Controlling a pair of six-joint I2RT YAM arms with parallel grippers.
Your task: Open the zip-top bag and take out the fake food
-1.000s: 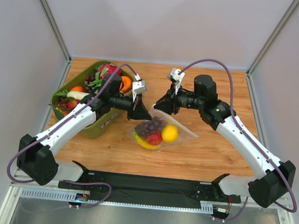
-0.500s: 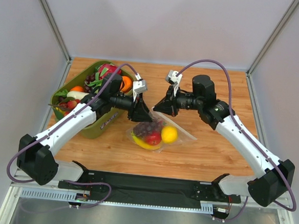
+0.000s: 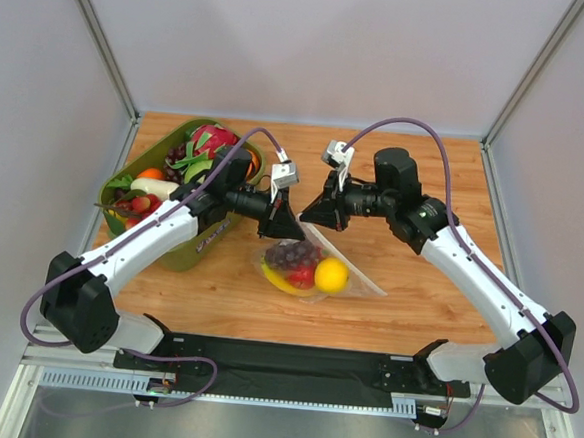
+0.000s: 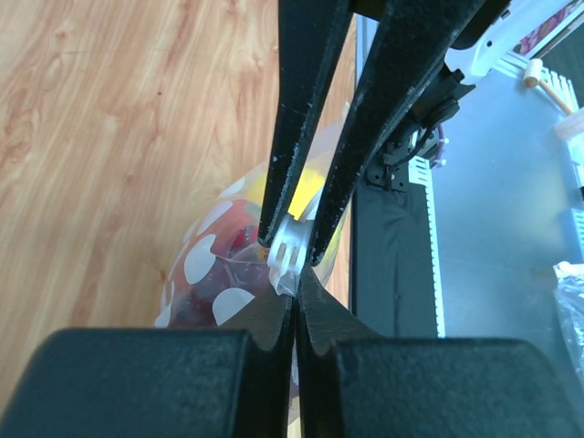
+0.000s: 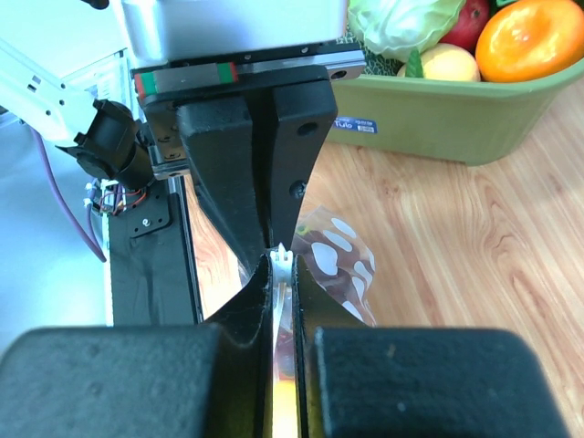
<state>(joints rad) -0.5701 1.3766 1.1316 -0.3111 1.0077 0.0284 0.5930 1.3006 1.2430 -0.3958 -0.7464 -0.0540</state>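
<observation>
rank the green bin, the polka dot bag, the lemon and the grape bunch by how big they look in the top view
1. green bin
2. zip-top bag
3. grape bunch and lemon: they look about alike, so I won't rank one over the other
</observation>
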